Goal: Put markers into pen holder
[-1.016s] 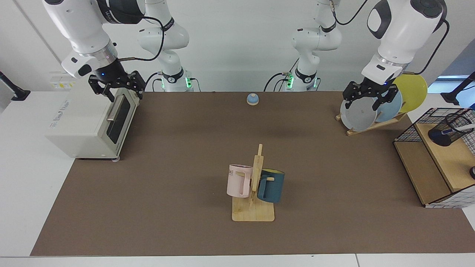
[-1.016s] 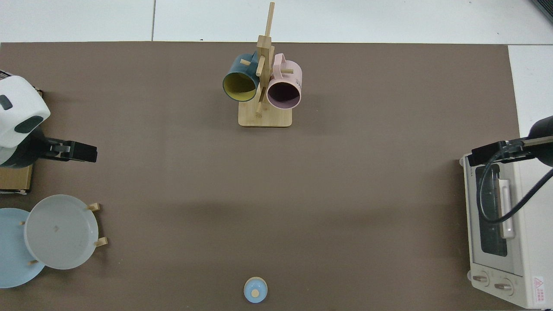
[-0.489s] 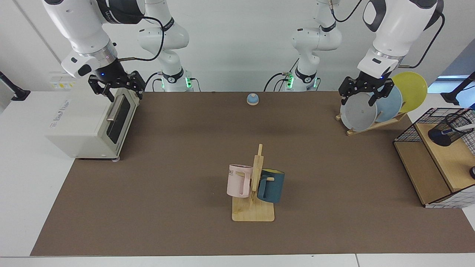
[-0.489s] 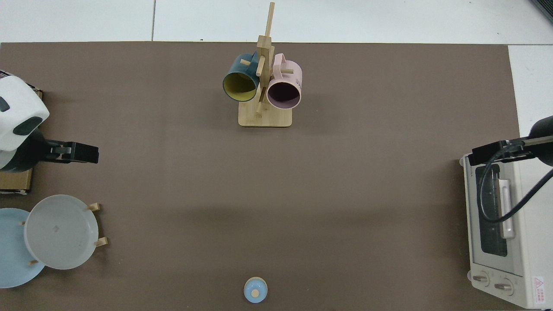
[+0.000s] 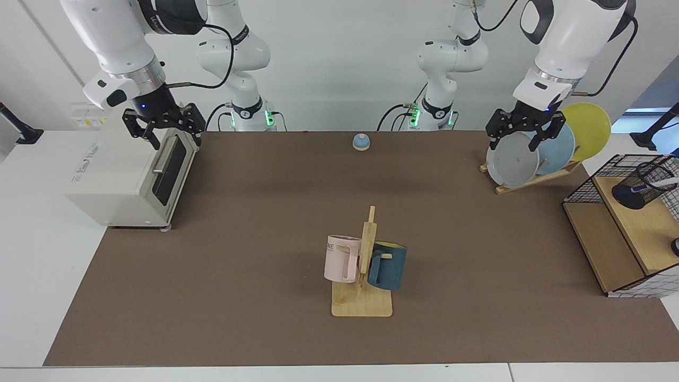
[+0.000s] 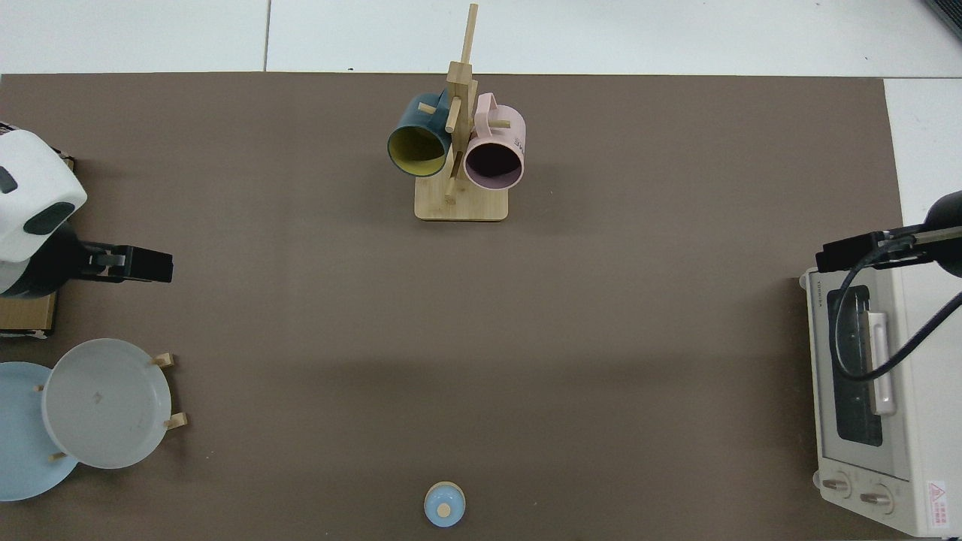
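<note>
Marker (image 5: pixel 669 182) stood tilted in pen holder (image 5: pixel 643 184) on wire shelf (image 5: pixel 583 187), apparently delivered | left gripper (image 5: pixel 523 137) empty, fingers spread, above plate rack (image 5: pixel 530 180) | right gripper (image 5: pixel 165 129) spread, waiting over toaster oven (image 5: pixel 106 180)

A wooden mug tree with a flat square base (image 6: pixel 461 204) stands near the far edge of the brown mat on the counter (image 6: pixel 481 323). A dark blue mug with a yellow inside (image 6: pixel 415 140) and a pink mug (image 6: pixel 494 154) hang on it, one on each side of the post. A small light blue round bell with a wooden knob (image 6: pixel 444 504) sits near the opposite edge. A grey round plate (image 6: pixel 105 403) leans on a wooden rack, partly covering a light blue plate (image 6: pixel 19 443). A white toaster oven with a glass door (image 6: pixel 875 406) lies at the other end. The left hand (image 6: pixel 139 265) hangs over the mat near the plates. The right hand (image 6: pixel 845 253) hangs just above the oven.
</note>
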Tool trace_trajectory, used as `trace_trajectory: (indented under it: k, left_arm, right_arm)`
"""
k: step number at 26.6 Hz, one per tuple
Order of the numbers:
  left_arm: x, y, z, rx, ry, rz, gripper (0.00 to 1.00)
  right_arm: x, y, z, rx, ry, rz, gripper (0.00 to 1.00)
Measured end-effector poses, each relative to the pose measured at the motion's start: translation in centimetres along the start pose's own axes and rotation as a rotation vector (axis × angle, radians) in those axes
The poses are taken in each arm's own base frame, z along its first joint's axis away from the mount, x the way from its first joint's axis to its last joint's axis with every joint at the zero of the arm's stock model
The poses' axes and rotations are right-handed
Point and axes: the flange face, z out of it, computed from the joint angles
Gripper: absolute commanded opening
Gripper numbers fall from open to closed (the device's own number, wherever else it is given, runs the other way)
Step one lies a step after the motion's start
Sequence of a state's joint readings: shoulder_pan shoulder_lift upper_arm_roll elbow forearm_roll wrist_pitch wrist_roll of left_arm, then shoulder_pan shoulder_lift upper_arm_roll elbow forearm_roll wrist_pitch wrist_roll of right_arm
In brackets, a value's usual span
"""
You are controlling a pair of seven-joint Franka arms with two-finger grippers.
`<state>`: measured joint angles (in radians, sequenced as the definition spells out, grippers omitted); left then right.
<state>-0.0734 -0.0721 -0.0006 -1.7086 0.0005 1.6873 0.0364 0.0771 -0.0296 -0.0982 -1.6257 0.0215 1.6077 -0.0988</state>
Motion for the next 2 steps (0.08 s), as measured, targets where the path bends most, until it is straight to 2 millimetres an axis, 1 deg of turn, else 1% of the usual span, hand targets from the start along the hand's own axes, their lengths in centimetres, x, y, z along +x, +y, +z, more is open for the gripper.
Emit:
trace_trajectory:
  k: [2]
  left_arm:
    - [0.0, -0.02, 0.0, 0.0, 0.0, 0.014, 1.0]
  right_arm:
    - [0.0, 0.0, 0.0, 0.0, 0.0, 0.0, 1.0]
